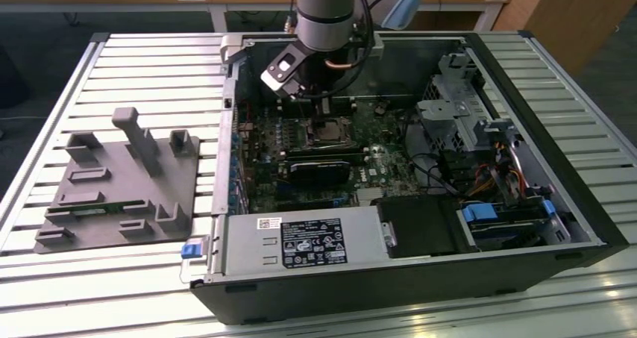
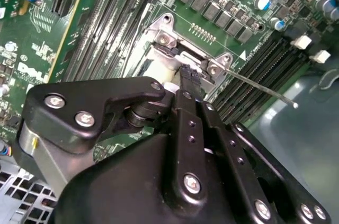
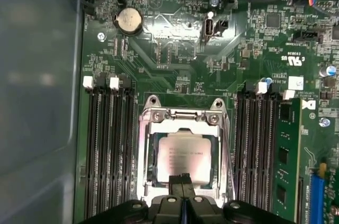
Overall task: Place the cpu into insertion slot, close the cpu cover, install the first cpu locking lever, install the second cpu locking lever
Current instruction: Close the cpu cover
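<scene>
The cpu (image 3: 186, 156), a small square chip with a dull silver top, lies in the insertion slot (image 1: 329, 130) on the green motherboard. The cpu cover (image 3: 180, 116), a thin silver frame, lies flat around it with the chip showing through its window. My gripper (image 3: 183, 178) is shut, its two black fingers pressed together with nothing seen between them. Their tips rest at the cover's edge (image 2: 175, 54) in both wrist views. A thin metal locking lever (image 2: 265, 90) sticks out free from the socket's corner over the memory slots. The arm (image 1: 324, 24) stands upright over the socket.
Long black memory slots (image 3: 108, 144) flank the socket on both sides. A memory module sits just in front of it, with the power supply (image 1: 298, 242) nearer and the drive cage (image 1: 458, 107) at the exterior view's right. A grey fixture (image 1: 119, 181) lies outside the case.
</scene>
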`<state>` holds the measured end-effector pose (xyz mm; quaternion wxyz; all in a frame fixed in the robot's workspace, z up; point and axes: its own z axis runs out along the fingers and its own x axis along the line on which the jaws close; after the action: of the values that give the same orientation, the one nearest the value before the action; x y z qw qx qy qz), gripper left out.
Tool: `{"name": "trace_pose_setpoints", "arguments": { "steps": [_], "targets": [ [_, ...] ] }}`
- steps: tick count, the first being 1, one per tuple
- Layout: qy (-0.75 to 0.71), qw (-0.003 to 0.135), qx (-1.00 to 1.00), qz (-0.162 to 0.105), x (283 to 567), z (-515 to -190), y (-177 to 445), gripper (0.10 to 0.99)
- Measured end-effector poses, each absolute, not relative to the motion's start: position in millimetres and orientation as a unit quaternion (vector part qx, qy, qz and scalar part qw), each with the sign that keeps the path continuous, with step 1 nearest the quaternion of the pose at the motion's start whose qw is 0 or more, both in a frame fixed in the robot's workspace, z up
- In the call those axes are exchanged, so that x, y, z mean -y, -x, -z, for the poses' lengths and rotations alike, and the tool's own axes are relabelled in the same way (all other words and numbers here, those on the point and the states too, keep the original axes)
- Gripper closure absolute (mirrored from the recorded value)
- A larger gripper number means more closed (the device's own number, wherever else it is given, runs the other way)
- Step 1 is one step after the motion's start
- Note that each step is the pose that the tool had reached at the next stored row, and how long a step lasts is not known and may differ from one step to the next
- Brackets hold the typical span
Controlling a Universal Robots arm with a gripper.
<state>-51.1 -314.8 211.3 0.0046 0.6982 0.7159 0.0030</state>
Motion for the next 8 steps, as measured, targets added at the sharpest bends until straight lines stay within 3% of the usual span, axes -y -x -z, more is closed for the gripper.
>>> {"name": "trace_pose_setpoints", "arguments": {
  "steps": [8],
  "targets": [
    [-0.698,0.005,-0.716,-0.003,314.7,-202.0,52.1,0.98]
  ]
}}
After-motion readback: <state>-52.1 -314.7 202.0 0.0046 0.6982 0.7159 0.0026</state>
